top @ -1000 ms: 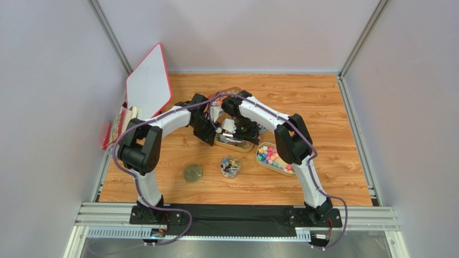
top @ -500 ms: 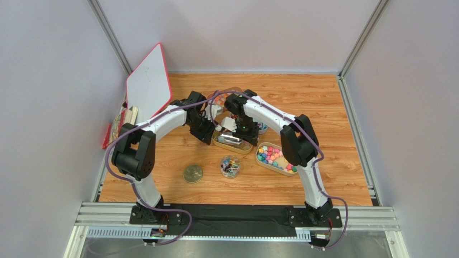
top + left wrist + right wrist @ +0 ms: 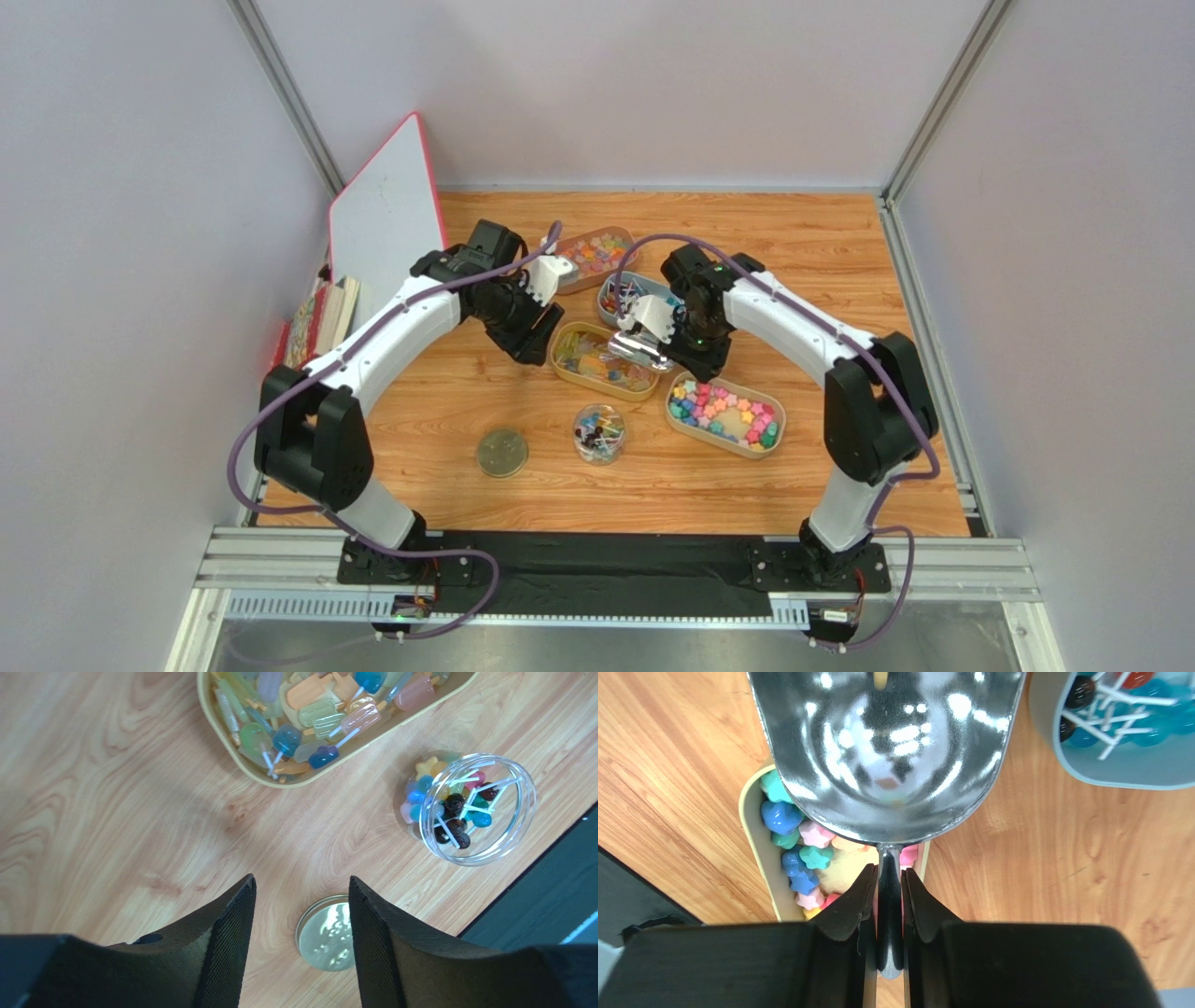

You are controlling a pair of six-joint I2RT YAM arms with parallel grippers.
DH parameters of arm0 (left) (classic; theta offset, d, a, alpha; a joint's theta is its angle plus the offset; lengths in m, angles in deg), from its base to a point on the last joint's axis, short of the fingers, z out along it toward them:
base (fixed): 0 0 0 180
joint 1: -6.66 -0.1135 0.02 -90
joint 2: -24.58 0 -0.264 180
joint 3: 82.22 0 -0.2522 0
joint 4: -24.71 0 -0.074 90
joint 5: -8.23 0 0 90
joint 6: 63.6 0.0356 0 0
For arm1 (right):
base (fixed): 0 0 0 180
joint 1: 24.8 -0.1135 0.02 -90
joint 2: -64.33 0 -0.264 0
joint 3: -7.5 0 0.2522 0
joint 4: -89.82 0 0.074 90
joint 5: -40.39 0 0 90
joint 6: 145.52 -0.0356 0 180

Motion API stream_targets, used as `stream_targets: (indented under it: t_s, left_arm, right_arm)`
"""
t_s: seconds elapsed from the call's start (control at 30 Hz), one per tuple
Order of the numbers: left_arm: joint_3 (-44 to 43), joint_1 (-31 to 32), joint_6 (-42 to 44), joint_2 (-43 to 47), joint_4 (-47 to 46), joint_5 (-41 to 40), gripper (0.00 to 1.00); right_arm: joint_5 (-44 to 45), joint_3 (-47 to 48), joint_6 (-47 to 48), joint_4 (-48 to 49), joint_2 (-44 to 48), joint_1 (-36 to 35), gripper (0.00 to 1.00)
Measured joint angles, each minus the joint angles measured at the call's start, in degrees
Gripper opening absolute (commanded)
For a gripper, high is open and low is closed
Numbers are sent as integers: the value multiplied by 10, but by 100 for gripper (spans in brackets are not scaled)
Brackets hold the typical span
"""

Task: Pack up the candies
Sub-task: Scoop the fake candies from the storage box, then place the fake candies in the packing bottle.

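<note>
My right tool (image 3: 889, 882) pinches the scoop (image 3: 892, 749) by its thin handle; a twist could scatter candies (image 3: 801, 857); my left tool (image 3: 302, 903) gapes empty.

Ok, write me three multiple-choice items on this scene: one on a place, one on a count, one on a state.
1. Where is the lid? A) on the table beside the jar B) on the jar C) in a tray
2. How many trays are out? A) two B) four C) six
3. The right gripper is: A) open, empty B) shut on the scoop C) shut on the lid
Answers: 1 A, it lies on bare wood apart from the open jar. 2 B, three tan and one grey show from above. 3 B, its fingers pinch the scoop's handle.
</note>
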Motion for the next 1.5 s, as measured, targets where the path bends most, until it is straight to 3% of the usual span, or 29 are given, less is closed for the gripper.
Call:
stream_targets:
  t_s: [0.03,0.07,0.27,0.53,0.7,1.0,1.5]
  left_arm:
    - [0,0,0,8,1,-8,99]
    - [0,0,0,16,1,-23,100]
    - [0,0,-1,24,-3,-111,100]
    - [1,4,-5,51,-17,-155,100]
    - [12,11,-31,62,-37,-150,100]
    - [31,14,-70,53,-37,-120,95]
    - [31,20,-91,48,-49,-80,92]
  right_arm:
    - [0,-12,8,9,18,-1,0]
    - [0,-21,19,14,36,-3,0]
    - [23,-41,88,-4,113,-19,0]
    - [117,-74,172,-96,144,-93,0]
    - [178,-37,177,-139,114,-134,0]
    - [286,54,167,-133,38,-206,0]
    - [404,41,174,-134,29,-273,0]
